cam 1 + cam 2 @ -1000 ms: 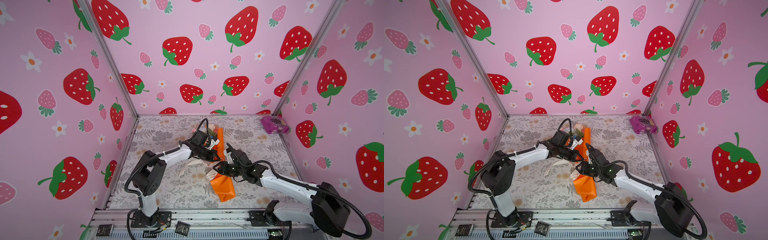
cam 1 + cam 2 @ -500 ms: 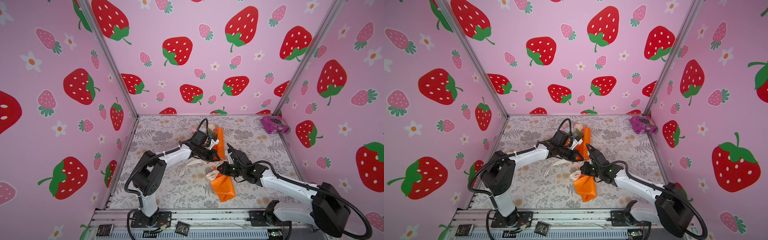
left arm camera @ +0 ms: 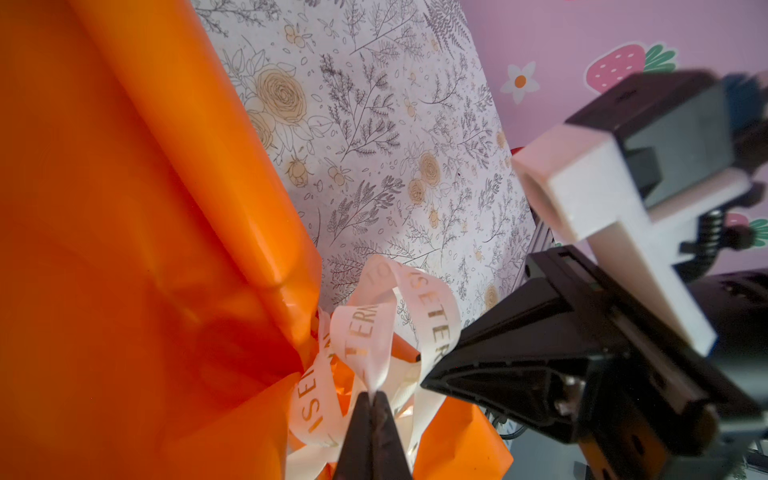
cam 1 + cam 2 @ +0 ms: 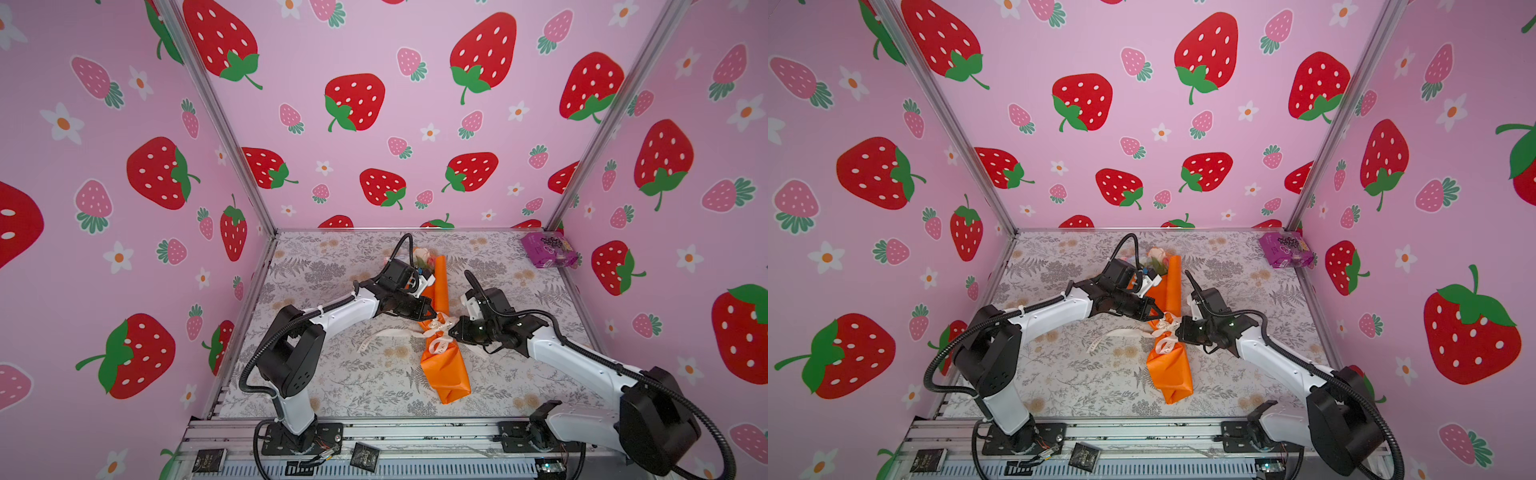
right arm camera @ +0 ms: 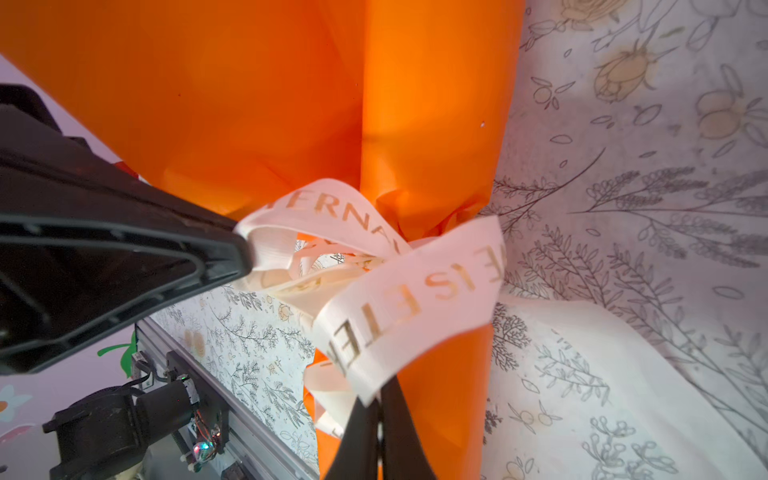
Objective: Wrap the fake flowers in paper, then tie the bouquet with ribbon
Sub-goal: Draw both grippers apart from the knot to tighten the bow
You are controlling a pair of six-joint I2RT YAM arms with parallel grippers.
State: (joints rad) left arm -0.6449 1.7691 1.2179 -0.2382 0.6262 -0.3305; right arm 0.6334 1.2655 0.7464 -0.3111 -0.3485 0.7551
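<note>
right wrist view: right gripper has just closed, now pinching a ribbon loop | left gripper pinching the other loop | bouquet lying mid table | bow looks ready to pull tight

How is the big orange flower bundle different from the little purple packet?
The bouquet is long and orange; the purple packet is short and squarish. The bouquet lies in the middle of the flowery table; the packet sits in its far right corner. The bouquet has a cream ribbon round it, pinched by the left pincer and the right pincer; nothing touches the packet. Both rest on that table.
</note>
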